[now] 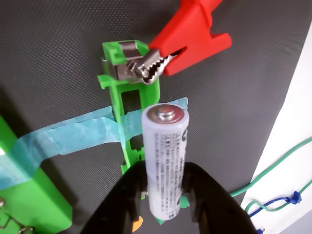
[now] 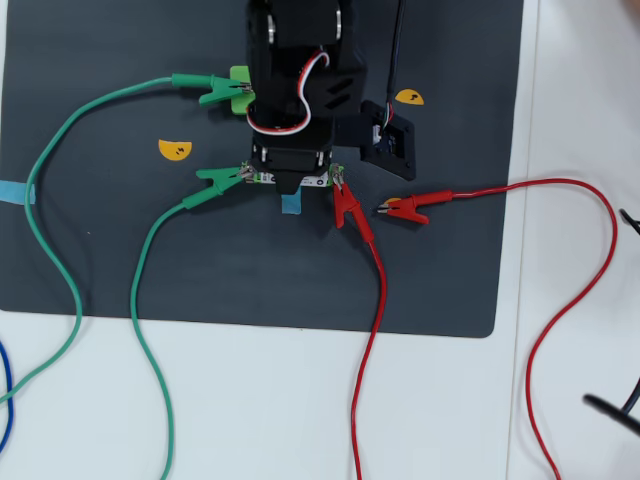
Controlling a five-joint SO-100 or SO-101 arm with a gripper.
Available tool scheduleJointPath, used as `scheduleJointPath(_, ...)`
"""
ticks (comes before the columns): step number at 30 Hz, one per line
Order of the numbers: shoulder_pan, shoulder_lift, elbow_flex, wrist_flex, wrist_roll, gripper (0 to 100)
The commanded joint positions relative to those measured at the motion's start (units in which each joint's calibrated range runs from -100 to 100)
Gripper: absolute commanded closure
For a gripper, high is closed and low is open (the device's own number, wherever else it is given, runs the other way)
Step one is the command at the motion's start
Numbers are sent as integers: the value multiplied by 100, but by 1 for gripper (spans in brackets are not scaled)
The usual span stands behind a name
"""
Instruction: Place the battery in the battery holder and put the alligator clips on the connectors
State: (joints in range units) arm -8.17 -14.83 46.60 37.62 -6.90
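Black two-finger gripper (image 1: pixel 165 202) — closed around the white-silver cylindrical battery (image 1: pixel 165 161), above the narrow green plastic battery holder (image 1: pixel 130 92); red-sleeved alligator clip (image 1: pixel 187 39) bites its metal connector (image 1: pixel 127 63).

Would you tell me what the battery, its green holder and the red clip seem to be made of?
The battery, held in the tool: a shiny metal cap and a glossy printed white wrap, probably plastic film. The battery holder: matte bright-green plastic, possibly 3D-printed, with a bent silvery metal terminal. The red alligator clip: a smooth red sleeve, rubber or soft plastic, over toothed bare-metal jaws.
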Motion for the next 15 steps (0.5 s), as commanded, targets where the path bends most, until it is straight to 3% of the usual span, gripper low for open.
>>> scheduleJointPath(1, 45, -10, -29, -71, -21, 99)
scheduleJointPath(15, -5, 177, -11, -79, 5, 99)
